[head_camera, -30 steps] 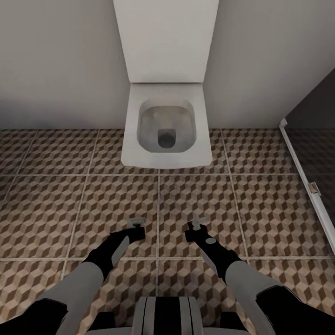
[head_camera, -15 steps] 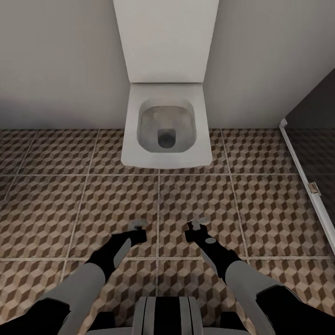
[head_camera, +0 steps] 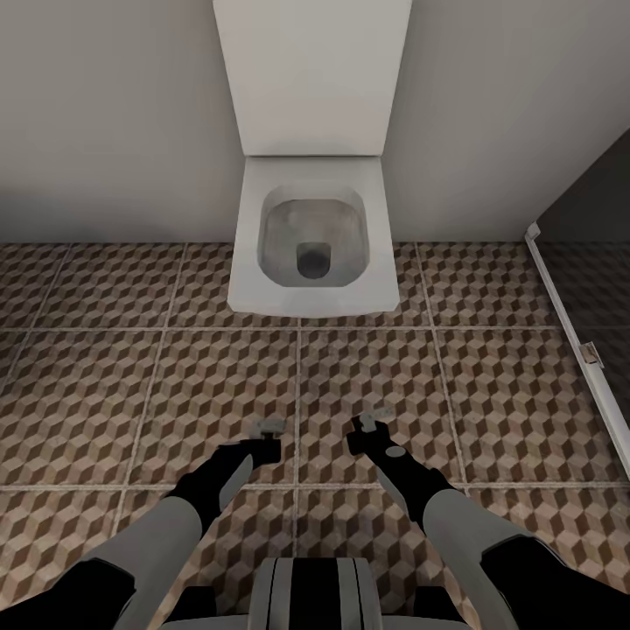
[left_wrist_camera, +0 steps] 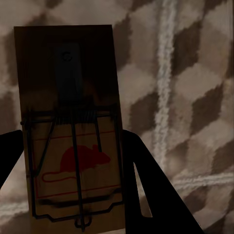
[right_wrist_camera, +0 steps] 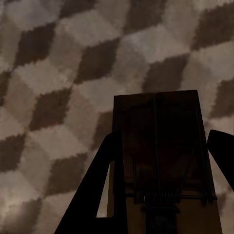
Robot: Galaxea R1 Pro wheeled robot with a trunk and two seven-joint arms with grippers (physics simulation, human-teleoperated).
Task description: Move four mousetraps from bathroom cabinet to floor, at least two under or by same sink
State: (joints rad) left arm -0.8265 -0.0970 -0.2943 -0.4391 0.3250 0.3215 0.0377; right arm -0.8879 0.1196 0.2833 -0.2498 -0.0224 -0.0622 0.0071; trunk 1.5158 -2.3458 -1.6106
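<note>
A bathroom floor (head_camera: 490, 385) of large square tiles printed with a brown, beige and white cube pattern and pale grout lines filled the lower two thirds of the head view, meeting a plain pale wall (head_camera: 105, 114) across the top. At top center a white square toilet (head_camera: 313, 241) stood against the wall with its lid raised and its bowl open. Along the right edge ran a dark glass panel (head_camera: 591, 227) with a white frame. At the bottom of that view the robot's two arms reached forward over the tiles: the left gripper (head_camera: 268, 430) sat left of center and the right gripper (head_camera: 374, 422) right of center, near each other on either side of a grout line, each with a small pale piece at its tip. In the left wrist view, one mousetrap (left_wrist_camera: 73, 131) was pinched between the dark fingers (left_wrist_camera: 146, 185) of the left gripper; it was a tan wooden board with a black spring bar and a red mouse print, seen against the tiles. In the right wrist view, a second mousetrap (right_wrist_camera: 163, 161), in shadow, was clamped between the right gripper's dark fingers (right_wrist_camera: 95, 190) over the same patterned floor. Whether either board touched the tiles could not be told.
</note>
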